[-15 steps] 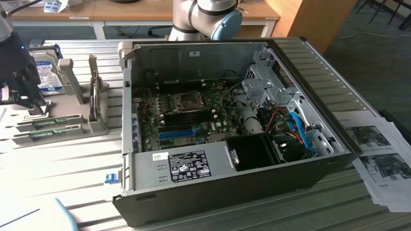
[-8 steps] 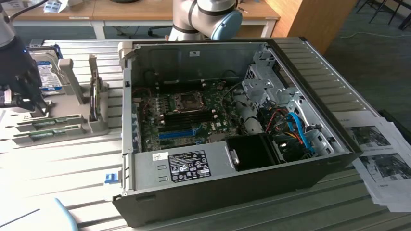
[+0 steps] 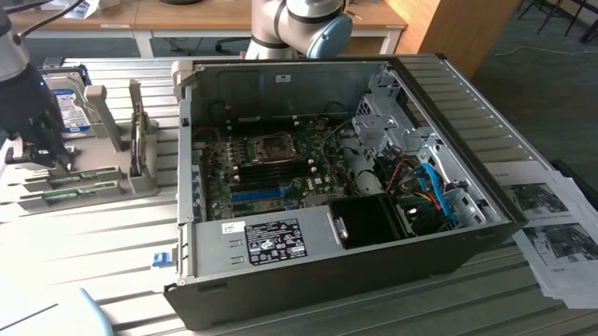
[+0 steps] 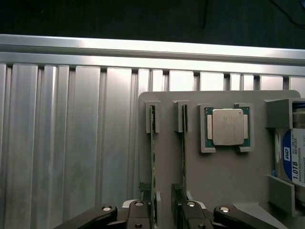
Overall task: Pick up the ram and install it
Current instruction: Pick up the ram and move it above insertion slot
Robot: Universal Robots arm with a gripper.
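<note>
Two green ram sticks stand on edge in a grey holder (image 4: 219, 176): one ram (image 4: 153, 162) nearer the holder's edge, the other ram (image 4: 184, 152) beside it. My gripper (image 4: 164, 217) hangs just above them, open, with the first stick's end in the gap between my fingers (image 4: 138, 214) and nothing gripped. In the exterior view my gripper (image 3: 36, 155) is at the far left over the holder (image 3: 103, 178), where the ram sticks (image 3: 67, 180) lie. The motherboard's black ram slots (image 3: 280, 168) sit inside the open computer case (image 3: 327, 266).
A silver processor (image 4: 228, 126) rests in the holder next to the sticks. A hard drive (image 4: 291, 160) with a blue-white label stands in it too (image 3: 70, 105). The slatted metal table (image 4: 57, 143) surrounds the holder. Printed papers (image 3: 556, 224) lie at the exterior view's right.
</note>
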